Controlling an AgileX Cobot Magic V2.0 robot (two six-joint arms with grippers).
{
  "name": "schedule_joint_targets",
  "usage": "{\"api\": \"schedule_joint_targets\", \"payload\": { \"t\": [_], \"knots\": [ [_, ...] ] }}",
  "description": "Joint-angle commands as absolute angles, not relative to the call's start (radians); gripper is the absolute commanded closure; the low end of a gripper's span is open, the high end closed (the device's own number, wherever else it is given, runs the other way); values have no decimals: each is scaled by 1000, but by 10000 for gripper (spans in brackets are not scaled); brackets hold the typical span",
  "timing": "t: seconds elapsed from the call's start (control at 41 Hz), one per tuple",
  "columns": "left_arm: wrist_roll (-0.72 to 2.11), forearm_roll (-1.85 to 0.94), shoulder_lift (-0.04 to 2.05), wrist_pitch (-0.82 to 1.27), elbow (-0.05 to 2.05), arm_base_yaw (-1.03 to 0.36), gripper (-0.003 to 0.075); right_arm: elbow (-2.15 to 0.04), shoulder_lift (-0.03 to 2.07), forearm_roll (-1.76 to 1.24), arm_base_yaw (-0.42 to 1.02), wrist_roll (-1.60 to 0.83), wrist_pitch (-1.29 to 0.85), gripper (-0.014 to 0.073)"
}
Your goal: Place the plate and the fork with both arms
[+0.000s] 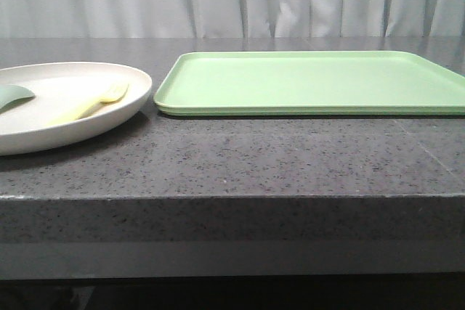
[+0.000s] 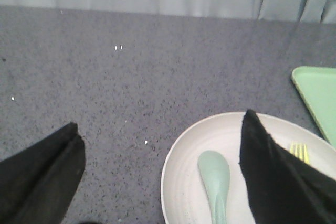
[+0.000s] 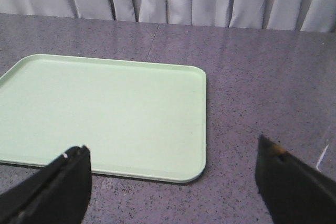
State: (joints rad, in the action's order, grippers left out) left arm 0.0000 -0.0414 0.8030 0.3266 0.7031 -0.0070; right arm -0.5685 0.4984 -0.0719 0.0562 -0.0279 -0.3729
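Left gripper (image 2: 160, 145) open above plate (image 2: 181, 156) rim, fork (image 2: 300, 152) beyond one finger; right gripper (image 3: 173, 169) open over tray (image 3: 105, 114) edge.

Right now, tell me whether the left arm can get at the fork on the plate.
Probably yes. The left claw is open above the plate, and the fork lies uncovered in it, apart from the green spoon. Nothing blocks it.
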Motion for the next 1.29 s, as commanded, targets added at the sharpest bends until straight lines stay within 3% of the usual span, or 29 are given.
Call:
{"api": "schedule_joint_targets", "payload": {
  "t": [0.0,0.488,0.61,0.977,1.27],
  "knots": [
    [-6,-42,887,383,816,-7,131,-603,508,-66,54,-32,-298,-58],
    [-6,-11,1322,805,1124,-7,132,-603,508,-66,54,-32,-305,-58],
    [-6,0,1401,825,1152,-7,141,-603,508,-66,54,-32,-305,-58],
    [-6,-7,1527,823,1152,-7,289,-603,508,-66,54,-32,-305,-58],
    [-6,-14,1536,819,1152,-7,293,-603,508,-66,54,-32,-305,-58]
  ]
}}
